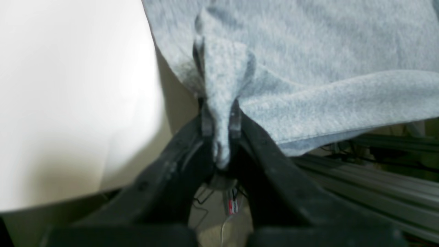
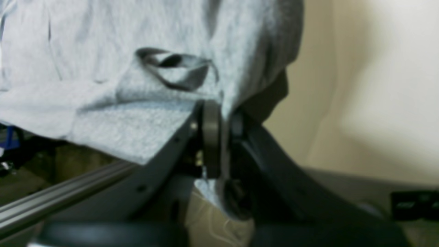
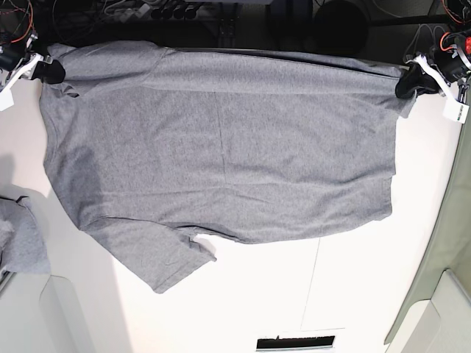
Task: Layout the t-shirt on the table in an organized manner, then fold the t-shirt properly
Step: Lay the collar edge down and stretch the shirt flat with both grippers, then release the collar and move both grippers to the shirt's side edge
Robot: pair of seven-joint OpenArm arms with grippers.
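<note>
the base view alone takes in the whole t-shirt (image 3: 221, 154): it lies spread on the table (image 3: 353, 287), filling the upper half from about 9 o'clock across to 3 o'clock, one sleeve trailing down toward 7 o'clock and its far edge running along the table's dark rear edge at 12. in that view the right gripper (image 3: 50, 70) sits at the shirt's 10 o'clock corner and the left gripper (image 3: 406, 82) at its 2 o'clock corner, but the jaws are too small there to read.

the wrist views supply that. the left wrist view shows the left gripper (image 1: 221, 127) narrowed to a pinch with a bunched fold of the t-shirt (image 1: 308, 51) clamped between its fingers, white tabletop at 9 o'clock. the right wrist view shows the right gripper (image 2: 223, 137) likewise pinched tight on an edge of the t-shirt (image 2: 103, 51), cloth hanging through below the jaws.

only the base view shows a smaller grey cloth (image 3: 20, 239) at 8 o'clock, cut by the frame edge. no containers appear in any view.
</note>
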